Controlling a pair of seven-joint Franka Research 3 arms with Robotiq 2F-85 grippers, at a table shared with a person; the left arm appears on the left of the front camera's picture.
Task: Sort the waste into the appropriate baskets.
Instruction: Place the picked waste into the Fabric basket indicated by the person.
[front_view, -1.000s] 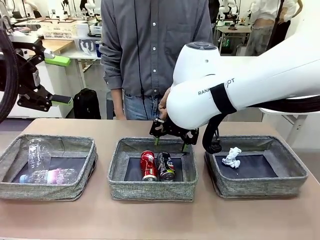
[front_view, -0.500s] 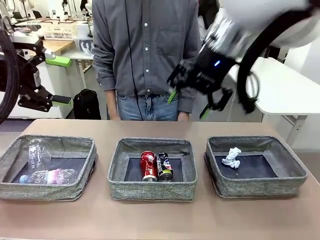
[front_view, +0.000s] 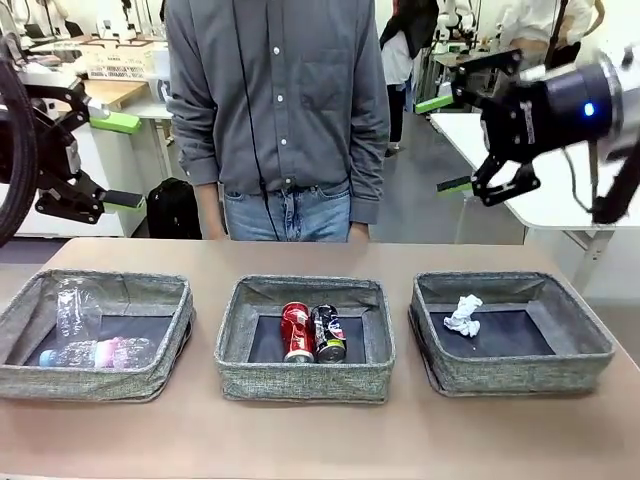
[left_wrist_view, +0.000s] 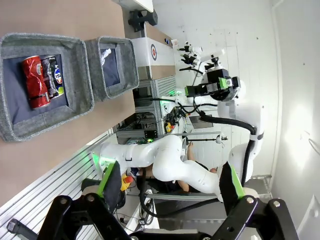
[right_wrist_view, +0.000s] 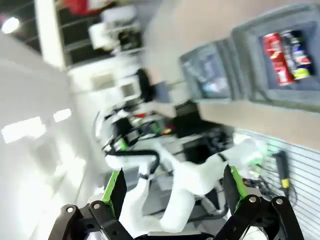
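Observation:
Three grey fabric baskets stand in a row. The left basket (front_view: 90, 382) holds two clear plastic bottles (front_view: 92, 351). In the middle basket (front_view: 300, 380) lie a crushed red can (front_view: 296, 330) and a dark can (front_view: 329, 332). A white paper wad (front_view: 463, 314) rests in the right basket (front_view: 520, 372). My right gripper (front_view: 447, 143) hangs open and empty, high above the right basket. My left gripper (front_view: 120, 160) stands open and empty at the far left, above the table's edge. The left wrist view shows the red can (left_wrist_view: 34, 82) far off. The blurred right wrist view shows both cans (right_wrist_view: 282, 55).
A person in a grey shirt (front_view: 275, 110) stands at the far edge of the table, behind the middle basket, arms down. Bare tabletop (front_view: 320, 440) runs in front of the baskets. Other tables and equipment stand in the background.
My right arm has risen from just above the middle basket and swung up and to the right, gripper still open. The person has shifted slightly left. My left arm has not moved.

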